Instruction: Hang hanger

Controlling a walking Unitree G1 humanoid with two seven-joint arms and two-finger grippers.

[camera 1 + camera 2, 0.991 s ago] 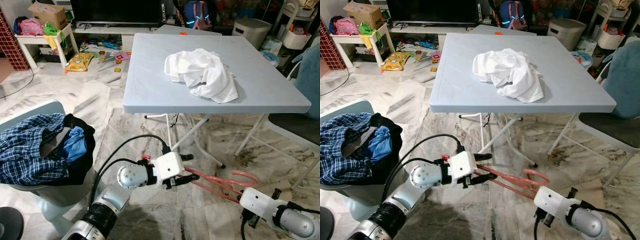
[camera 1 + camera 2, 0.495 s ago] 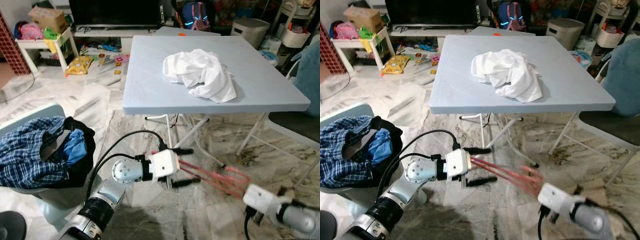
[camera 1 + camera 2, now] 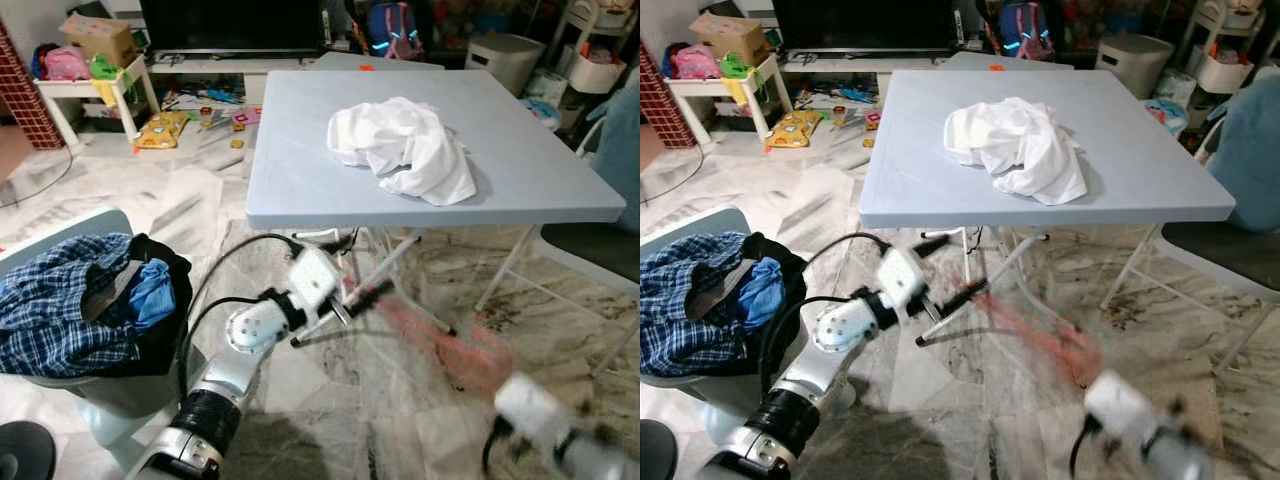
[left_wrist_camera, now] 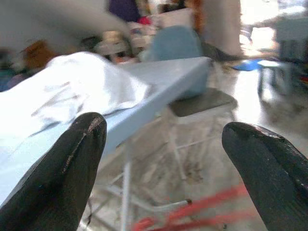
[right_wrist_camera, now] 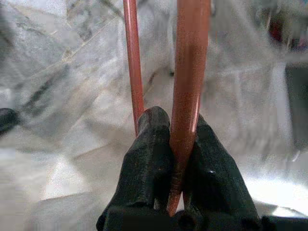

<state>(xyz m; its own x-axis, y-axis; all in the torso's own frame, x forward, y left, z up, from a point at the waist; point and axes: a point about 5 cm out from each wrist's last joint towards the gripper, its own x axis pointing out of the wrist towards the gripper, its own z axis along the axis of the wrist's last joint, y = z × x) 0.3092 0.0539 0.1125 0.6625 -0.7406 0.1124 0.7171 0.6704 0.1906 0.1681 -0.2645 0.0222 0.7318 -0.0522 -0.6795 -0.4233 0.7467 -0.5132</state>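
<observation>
The pink hanger (image 3: 445,340) is a motion-blurred streak low over the floor in front of the table's legs. In the right wrist view my right gripper (image 5: 178,130) is shut on one thick bar of the hanger (image 5: 190,72), and a thinner bar runs beside it. Its white body (image 3: 530,408) is blurred at the lower right. My left gripper (image 3: 350,268) is open and holds nothing, raised under the table's front edge, left of the hanger. In the left wrist view its fingers (image 4: 72,163) stand wide apart with the hanger (image 4: 202,211) below them.
A grey folding table (image 3: 300,190) carries a crumpled white shirt (image 3: 405,145). A laundry basket (image 3: 80,300) heaped with clothes stands at the left. A dark chair seat (image 3: 600,240) is at the right. Toys and a low white table (image 3: 90,85) lie at the back left.
My left gripper opened off the hanger and rose up and back toward the table edge. The hanger, now held by the right gripper alone, is moving and blurred.
</observation>
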